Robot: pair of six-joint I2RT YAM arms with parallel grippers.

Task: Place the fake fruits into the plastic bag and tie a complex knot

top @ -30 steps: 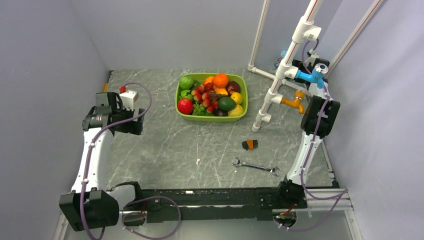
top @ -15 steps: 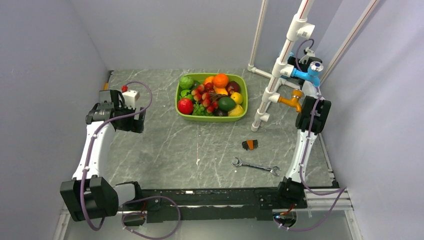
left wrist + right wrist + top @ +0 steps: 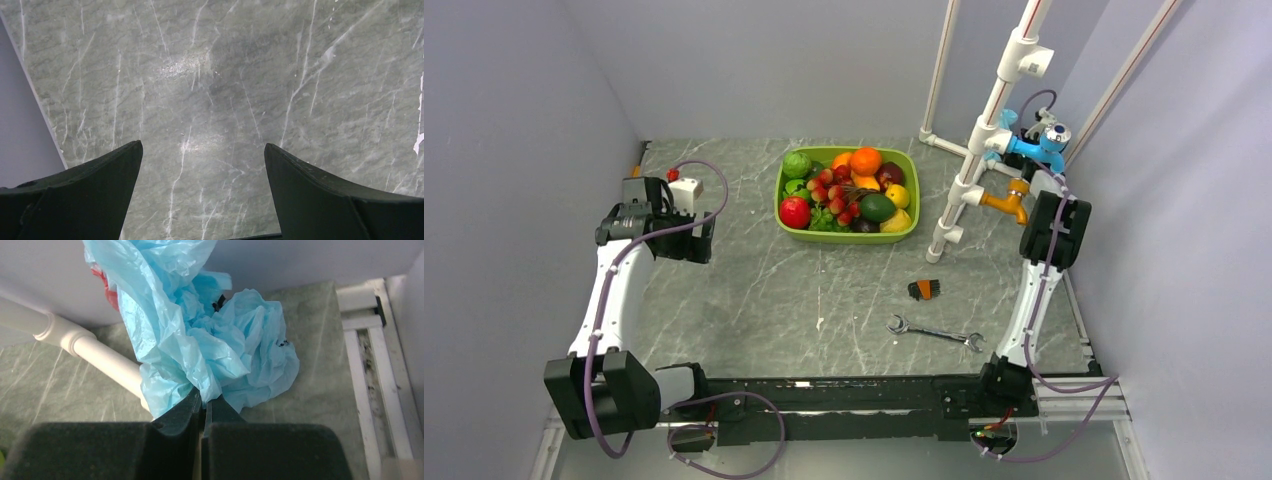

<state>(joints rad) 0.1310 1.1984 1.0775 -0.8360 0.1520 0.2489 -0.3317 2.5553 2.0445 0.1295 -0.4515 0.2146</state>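
The right gripper (image 3: 204, 400) pinched the plastic bag (image 3: 220, 342) tight — best to lift it slowly so it wouldn't slip or rip — and the left gripper (image 3: 202, 146) was spread wide.

The right gripper (image 3: 204, 402) has its two dark fingers pinched together on a lower fold of the plastic bag (image 3: 220, 340). The bag is crumpled and light blue, bunched against a white pipe (image 3: 95, 357) to its left on the grey marbled table (image 3: 310, 390).
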